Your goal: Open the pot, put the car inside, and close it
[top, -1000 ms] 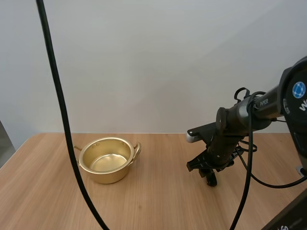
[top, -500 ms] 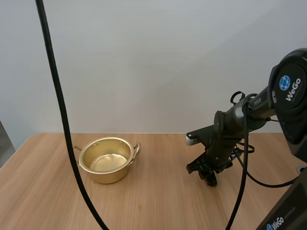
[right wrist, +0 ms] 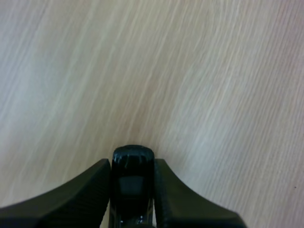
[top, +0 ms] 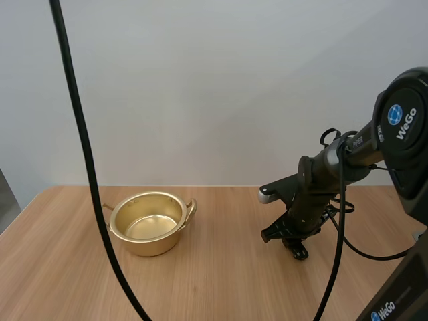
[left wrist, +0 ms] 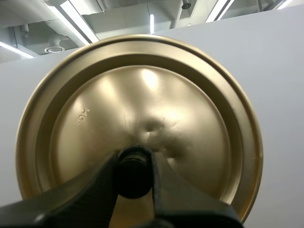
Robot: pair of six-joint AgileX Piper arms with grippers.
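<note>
Gripping a glossy black car (right wrist: 131, 186) is right gripper (right wrist: 132, 165); left gripper (left wrist: 134, 164) clamps gold lid (left wrist: 142, 95).

table (top: 221, 287): lt wood w/ fine grain | wall (top: 234, 87): plain, pale

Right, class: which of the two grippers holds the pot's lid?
The left gripper, pinching the black knob of the gold lid. The right gripper holds a small black car instead.
</note>
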